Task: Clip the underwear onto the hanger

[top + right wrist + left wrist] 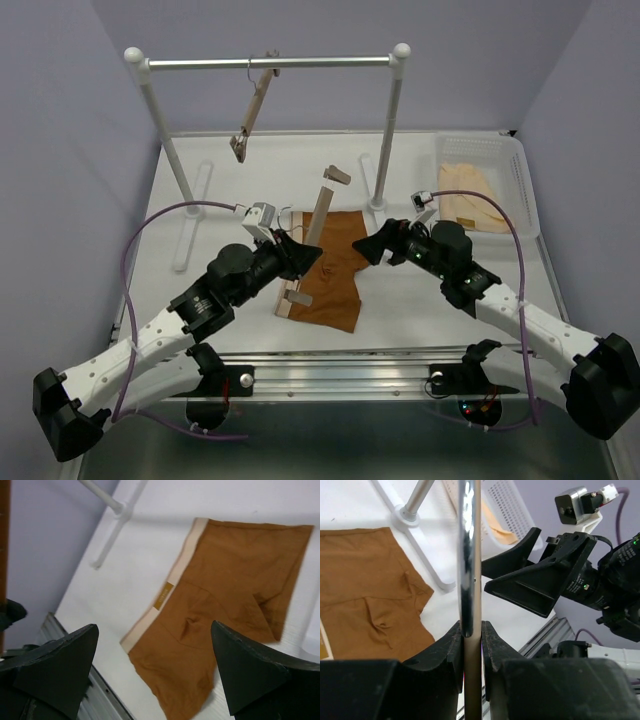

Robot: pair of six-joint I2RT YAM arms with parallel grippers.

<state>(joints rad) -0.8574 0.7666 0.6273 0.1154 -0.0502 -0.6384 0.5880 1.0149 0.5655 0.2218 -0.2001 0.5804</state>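
Note:
The rust-orange underwear (338, 272) lies flat on the white table, its tan waistband toward the left. The light-wood hanger (320, 212) is held slanted in the air above the underwear, with a clip at the far end and one at the near end. My left gripper (298, 256) is shut on the hanger's bar near its middle. In the left wrist view the bar (472, 655) and the metal hook wire (465, 555) stand between the fingers, beside the underwear (365, 595). My right gripper (374, 246) is open and empty above the underwear's right edge. The right wrist view shows the underwear (225, 610) below its spread jaws.
A white clothes rack (270, 63) spans the back, with a second wooden hanger (252, 108) hung on it; one rack foot (378, 205) stands just behind the underwear. A white basket (528, 185) holding peach garments (470, 192) sits at the back right.

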